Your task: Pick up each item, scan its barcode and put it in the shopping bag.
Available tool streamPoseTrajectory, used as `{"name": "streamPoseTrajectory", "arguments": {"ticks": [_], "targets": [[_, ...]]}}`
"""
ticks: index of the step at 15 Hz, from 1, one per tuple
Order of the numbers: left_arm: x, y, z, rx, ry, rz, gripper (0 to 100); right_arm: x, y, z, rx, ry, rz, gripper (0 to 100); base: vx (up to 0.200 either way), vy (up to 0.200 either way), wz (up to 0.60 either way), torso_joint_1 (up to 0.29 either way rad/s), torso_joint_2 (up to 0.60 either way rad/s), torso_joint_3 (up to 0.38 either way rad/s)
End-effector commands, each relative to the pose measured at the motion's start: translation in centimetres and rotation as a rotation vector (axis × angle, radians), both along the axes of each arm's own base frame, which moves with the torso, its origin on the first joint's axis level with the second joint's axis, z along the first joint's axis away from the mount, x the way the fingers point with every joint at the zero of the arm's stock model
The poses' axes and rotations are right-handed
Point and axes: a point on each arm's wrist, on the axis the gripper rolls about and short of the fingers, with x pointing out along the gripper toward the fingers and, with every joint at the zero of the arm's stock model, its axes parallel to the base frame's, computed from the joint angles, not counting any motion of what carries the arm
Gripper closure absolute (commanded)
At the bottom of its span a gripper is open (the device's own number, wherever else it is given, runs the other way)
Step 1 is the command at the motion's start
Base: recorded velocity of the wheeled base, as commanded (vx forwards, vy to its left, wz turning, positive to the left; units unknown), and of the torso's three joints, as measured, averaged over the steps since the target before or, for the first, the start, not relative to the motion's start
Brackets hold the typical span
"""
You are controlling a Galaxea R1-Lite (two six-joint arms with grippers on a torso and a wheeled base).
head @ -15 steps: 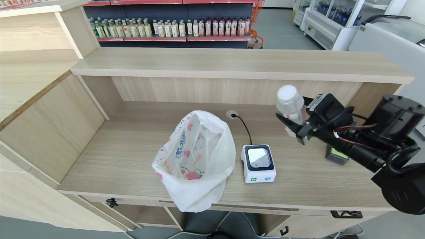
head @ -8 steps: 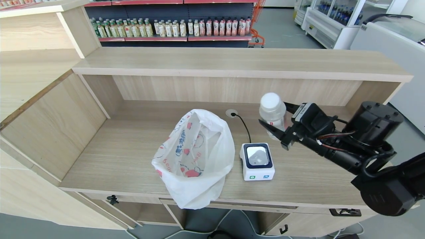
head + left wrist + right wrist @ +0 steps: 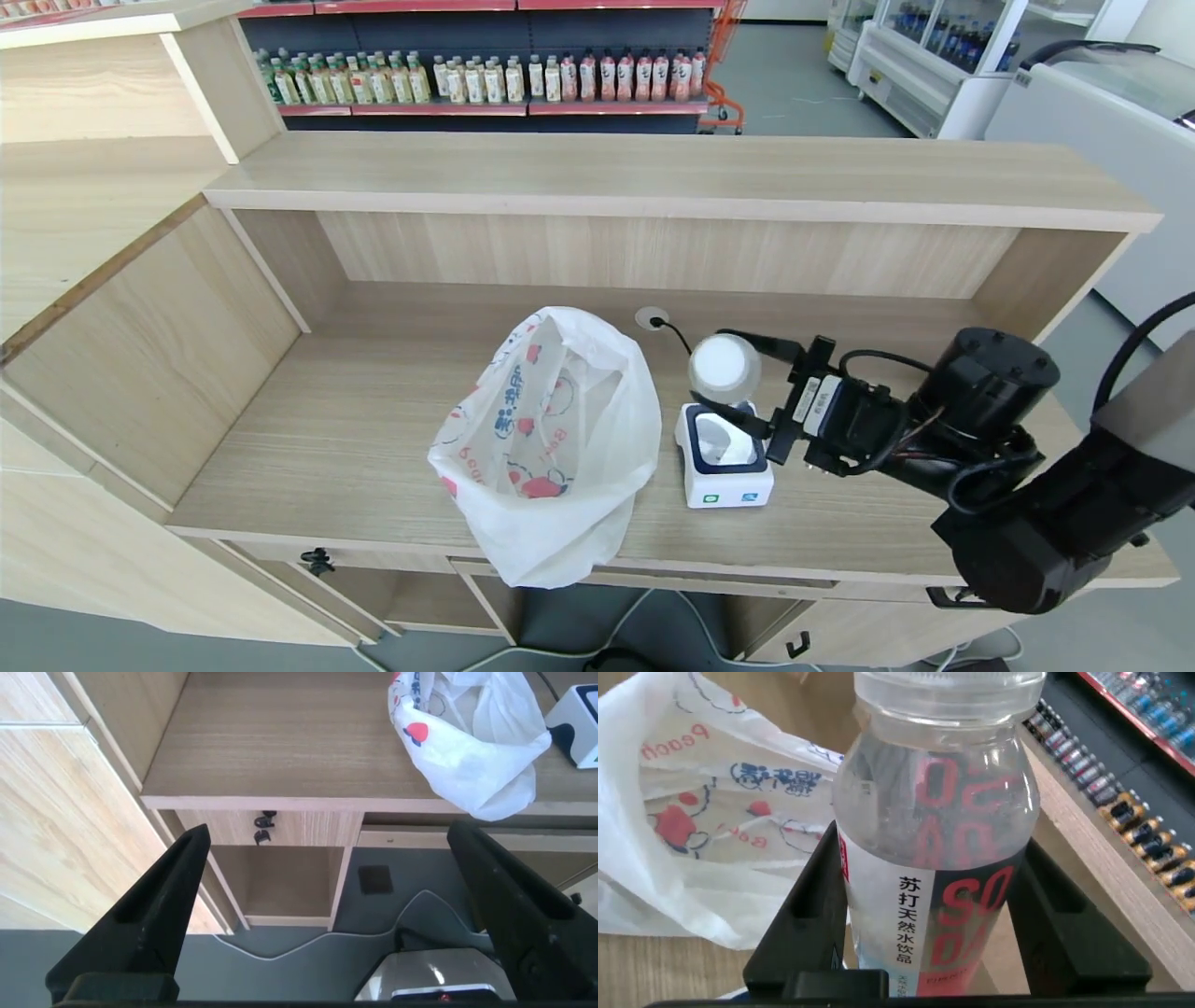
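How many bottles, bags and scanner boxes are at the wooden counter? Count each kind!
bottle: 1, held in the right gripper
shopping bag: 1
scanner: 1
Total: 3

Right side: my black right arm (image 3: 1046, 504) enters from the right, with the forearm about level and stretched across toward my left. The round black wrist housing (image 3: 994, 373) sits just behind the right gripper (image 3: 711, 367). Its two black fingers (image 3: 747, 422) lie one farther out and one nearer me, clamped on opposite sides of a clear plastic bottle with a white cap and a red-and-white label (image 3: 938, 849). The bottle is tilted in the grip.

Left side: left gripper (image 3: 329, 838) has its two black fingers (image 3: 140, 924) spread wide apart.
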Motion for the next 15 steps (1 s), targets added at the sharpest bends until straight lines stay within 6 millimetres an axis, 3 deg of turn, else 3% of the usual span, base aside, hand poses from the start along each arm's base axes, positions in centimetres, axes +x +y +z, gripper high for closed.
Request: {"name": "streamPoseTrajectory", "arguments": {"ticks": [1,4,15], "targets": [[0.0,0.0,0.0,0.000,0.001,0.000,0,1.0,0.5,-1.6,-0.024,0.015,0.027,100,0.000,0.000,0.00,0.000,0.00,0.000],[0.0,0.0,0.0,0.000,0.000,0.000,0,2.9,1.4,-1.6,-0.040,-0.067,0.084,100,0.000,0.000,0.00,0.000,0.00,0.000],[0.0,0.0,0.0,0.000,0.000,0.000,0,3.9,0.5,-4.0,-0.100,-0.065,0.119,100,0.000,0.000,0.00,0.000,0.00,0.000]]}}
